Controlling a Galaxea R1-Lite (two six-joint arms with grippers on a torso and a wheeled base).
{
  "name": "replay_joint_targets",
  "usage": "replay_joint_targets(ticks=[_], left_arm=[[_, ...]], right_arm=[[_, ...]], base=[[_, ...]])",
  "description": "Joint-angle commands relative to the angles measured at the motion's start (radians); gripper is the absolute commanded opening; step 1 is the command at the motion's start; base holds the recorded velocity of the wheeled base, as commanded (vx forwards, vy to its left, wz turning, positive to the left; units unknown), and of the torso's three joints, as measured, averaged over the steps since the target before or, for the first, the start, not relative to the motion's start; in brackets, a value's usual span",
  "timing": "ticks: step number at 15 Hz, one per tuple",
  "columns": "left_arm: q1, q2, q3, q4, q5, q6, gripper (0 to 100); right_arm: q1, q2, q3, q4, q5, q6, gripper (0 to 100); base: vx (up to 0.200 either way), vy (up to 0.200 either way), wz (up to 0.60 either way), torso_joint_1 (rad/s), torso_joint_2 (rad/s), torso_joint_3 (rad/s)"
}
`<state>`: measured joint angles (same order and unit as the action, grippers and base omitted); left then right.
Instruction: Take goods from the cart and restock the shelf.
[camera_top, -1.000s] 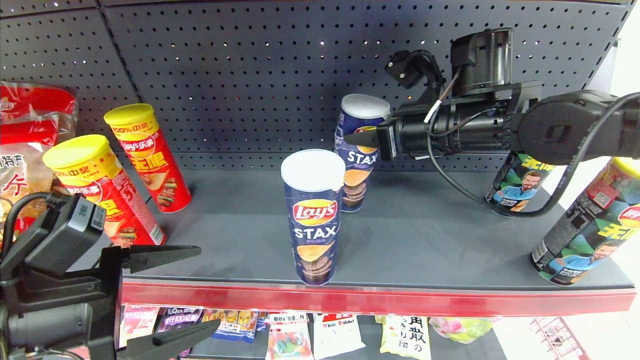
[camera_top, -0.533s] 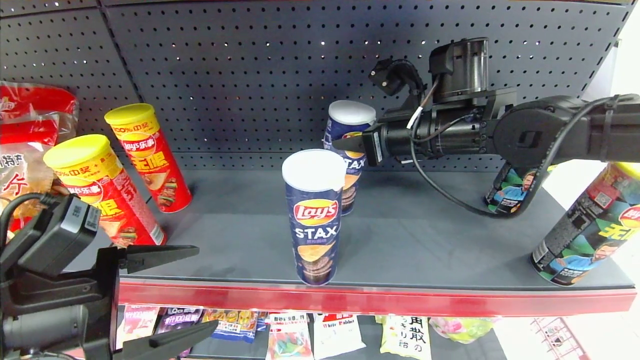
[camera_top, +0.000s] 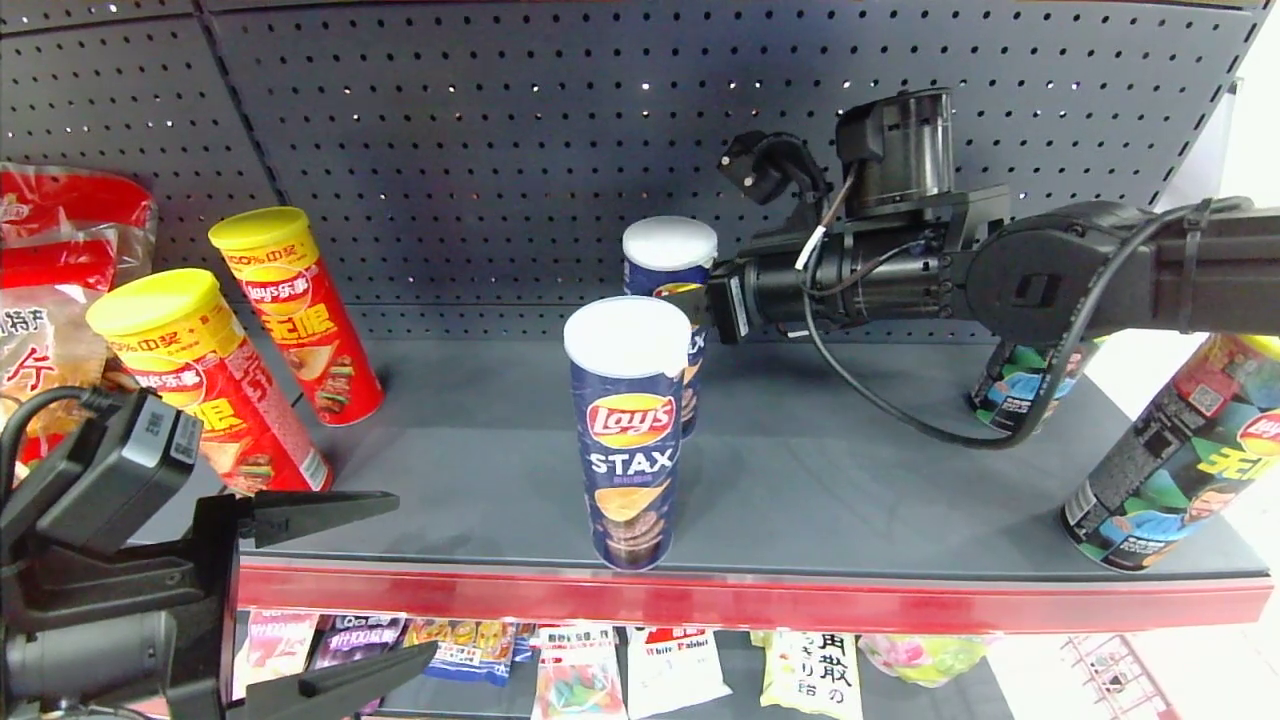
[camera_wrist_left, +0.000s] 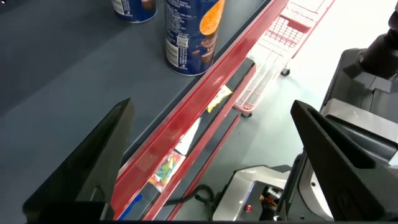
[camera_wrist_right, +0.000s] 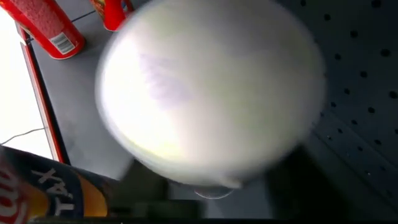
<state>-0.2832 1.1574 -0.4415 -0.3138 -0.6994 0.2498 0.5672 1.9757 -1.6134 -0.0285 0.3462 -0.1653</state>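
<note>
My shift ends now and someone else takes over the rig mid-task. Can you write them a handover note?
Right gripper: opening around a dark blue cylindrical chip can with a white lid, standing upright towards the back of the grey shelf, just behind the matching blue can at the front edge.
Left gripper: open and empty, low in front of the shelf's red lip.
Done: two blue cans stand on the shelf.
Left: finish releasing the can, pull the arm clear, then fetch more goods.
</note>
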Motion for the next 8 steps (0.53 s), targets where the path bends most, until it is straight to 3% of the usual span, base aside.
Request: replay_joint_targets(ticks=[1, 6, 8], left_arm=[[-0.001, 0.002, 0.000, -0.001, 0.000, 0.000, 100], [0.001, 0.007, 0.014, -0.002, 0.000, 0.000, 100], [0.001, 0.022, 0.010, -0.002, 0.044, 0.000, 100]], right_arm=[[0.003, -0.011, 0.006, 0.001, -0.004, 0.000, 100], [0.002, -0.086, 0.081, -0.001, -0.024, 0.006, 100], [0.000, -0.176, 0.173, -0.001, -0.049, 0.021, 100]], base=[[0.000, 0.000, 0.00, 0.000, 0.00, 0.000], [0.000, 0.000, 0.00, 0.000, 0.00, 0.000], [0.000, 0.000, 0.00, 0.000, 0.00, 0.000]])
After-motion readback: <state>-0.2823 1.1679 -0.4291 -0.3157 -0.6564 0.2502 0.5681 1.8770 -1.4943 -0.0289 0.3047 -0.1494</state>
